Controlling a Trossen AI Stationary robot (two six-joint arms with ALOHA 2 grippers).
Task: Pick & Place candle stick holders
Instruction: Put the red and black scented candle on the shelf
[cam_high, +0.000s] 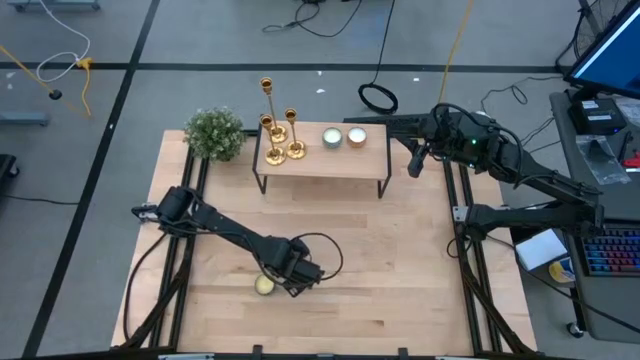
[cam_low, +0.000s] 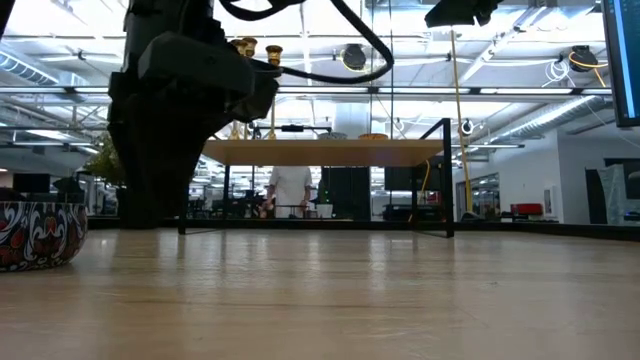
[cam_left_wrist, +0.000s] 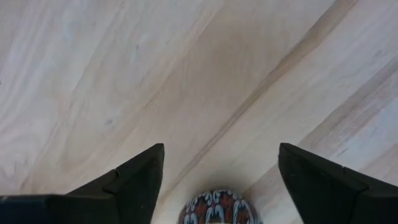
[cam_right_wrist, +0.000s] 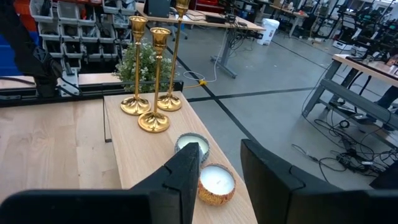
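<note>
Left claw (cam_high: 297, 280): dark, two wedge-shaped fingers (cam_left_wrist: 134, 180) spread wide, gripping nothing; poised over the near middle of the bench (cam_high: 400, 270), pointing down at bare boards. Just beside it, to the left, a small round bowl (cam_left_wrist: 217, 208) with a red, white and dark patterned wall, standing on the wood; in the high view its inside shows pale yellow (cam_high: 264, 286), contents not identifiable.

Right claw (cam_high: 414, 165): dark, fingers (cam_right_wrist: 180, 171) parted by a narrow gap, holding nothing; raised off the far right of the bench, just right of the shelf, touching nothing.

Bench: pale wood planks with visible grain and long seams, slightly glossy finish, black frame rails along both sides.

Shelf (cam_high: 320, 160): low light-wood top on thin black metal legs, set at the far middle of the bench.

Candle stick holders (cam_right_wrist: 152, 81): three, shiny gold metal, thin stems on small round flared bases, of differing heights; all upright, clustered close together at the shelf's left end, the tallest (cam_high: 267, 100) farthest back.

Candles: two short round ones in tins, side by side on the shelf to the right of the holders; one silvery tin (cam_right_wrist: 191, 144), one copper-toned tin (cam_right_wrist: 216, 182), each filled with pale wax.

Plant (cam_high: 215, 133): green, bushy, rounded, at the far left of the bench, just left of the shelf.
</note>
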